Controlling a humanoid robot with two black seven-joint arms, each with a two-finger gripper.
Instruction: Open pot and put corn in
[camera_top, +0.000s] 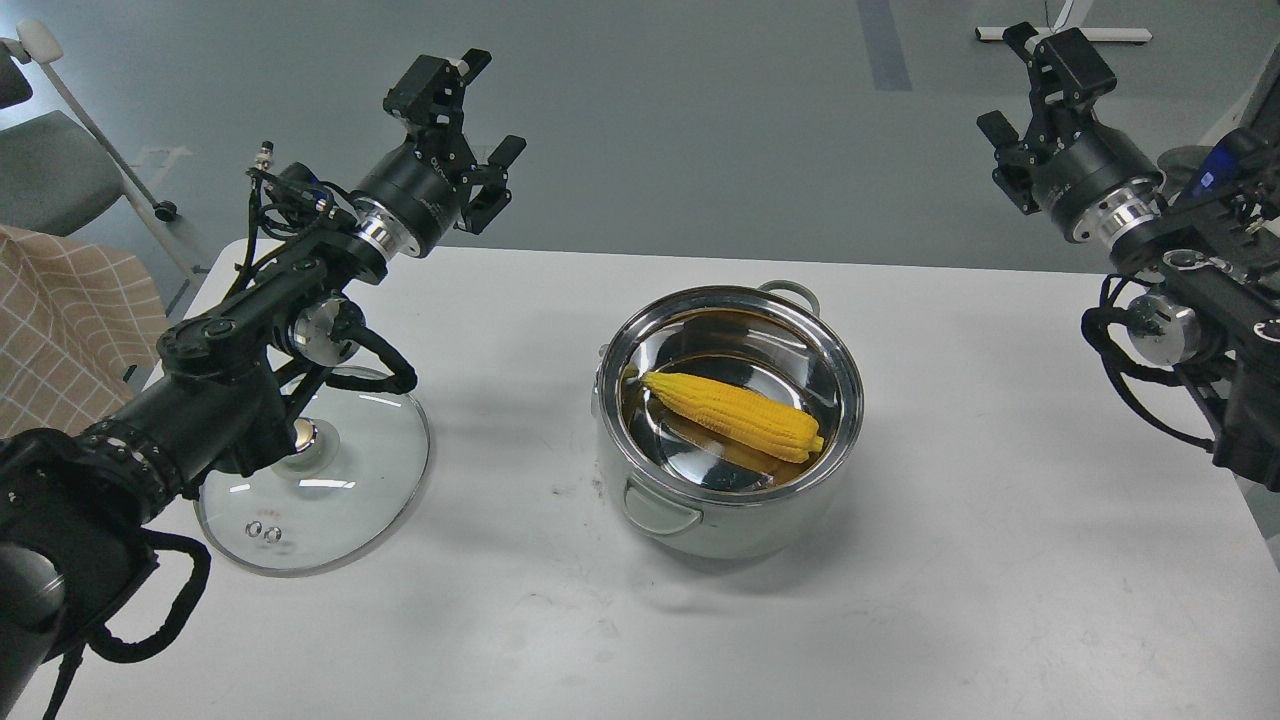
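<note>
Both steps looked done: near left, the glass lid (315, 490) lay on the desk (950, 560); mid-desk, the corn (735, 415) rested inside the open pot (730, 420). Farther off, left tool (480, 110) and right tool (1030, 85) hung raised, released, empty.

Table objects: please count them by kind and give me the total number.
Pot: 1
Corn cob, lying inside the pot: 1
Glass lid, flat on the table left of the pot: 1
Total: 3
</note>
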